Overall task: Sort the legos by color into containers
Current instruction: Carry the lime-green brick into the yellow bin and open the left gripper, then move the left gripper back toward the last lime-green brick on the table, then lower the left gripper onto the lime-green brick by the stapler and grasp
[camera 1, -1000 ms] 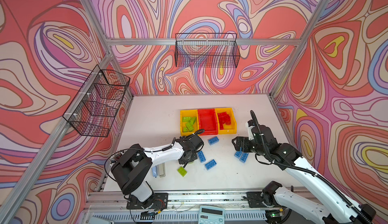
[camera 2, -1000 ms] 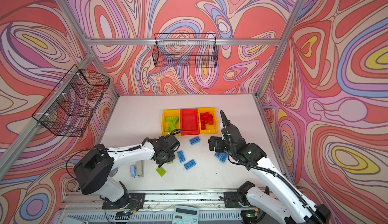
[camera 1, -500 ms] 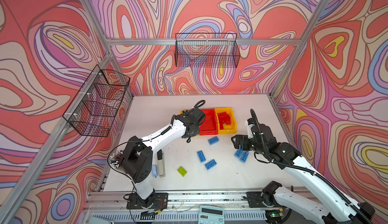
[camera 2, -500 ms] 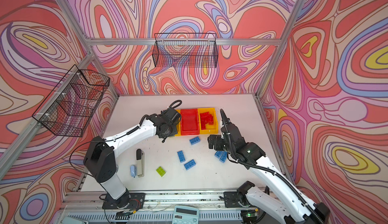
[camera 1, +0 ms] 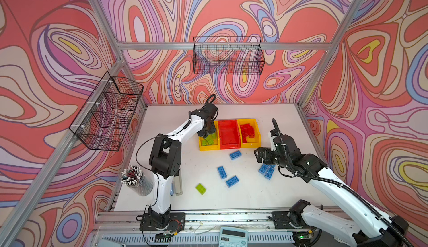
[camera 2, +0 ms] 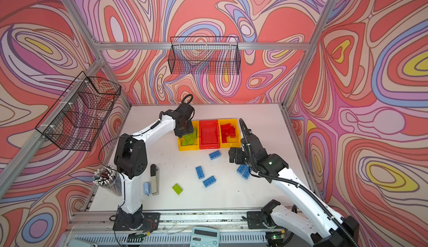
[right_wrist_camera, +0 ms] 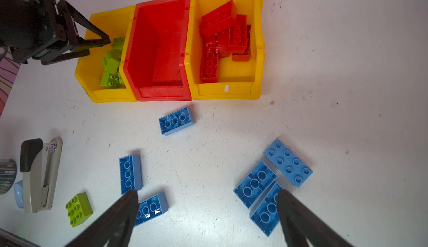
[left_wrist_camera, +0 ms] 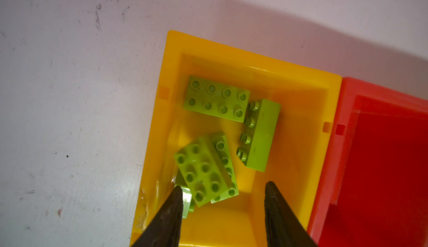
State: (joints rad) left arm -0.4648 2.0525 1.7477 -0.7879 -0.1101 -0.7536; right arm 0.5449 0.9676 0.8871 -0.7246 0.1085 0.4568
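My left gripper (left_wrist_camera: 222, 188) hangs open over the left yellow bin (left_wrist_camera: 289, 76), nothing between its fingers. Several green legos lie in that bin; one tilted green brick (left_wrist_camera: 201, 167) is falling onto the others just beyond the fingertips. In both top views the left gripper (camera 1: 207, 133) is above this bin (camera 1: 208, 148). The red bin (camera 1: 229, 146) is empty and the right yellow bin (camera 1: 251, 144) holds red legos (camera 1: 247, 130). My right gripper (right_wrist_camera: 206, 192) is wide open above blue legos (right_wrist_camera: 254, 183). Other blue bricks (camera 1: 235, 154) (camera 1: 222, 172) (camera 1: 232, 181) and one green brick (camera 1: 200, 188) lie on the table.
A stapler (camera 2: 154, 179) and a cup of pens (camera 1: 135, 179) stand by the left arm's base. A calculator (camera 1: 232, 236) lies past the front rail. Black wire baskets (camera 1: 228, 56) (camera 1: 108, 111) hang on the back and left walls.
The left arm swung from the middle of the table up to the left yellow bin, and its jaws went from shut to open. The right arm stayed put.
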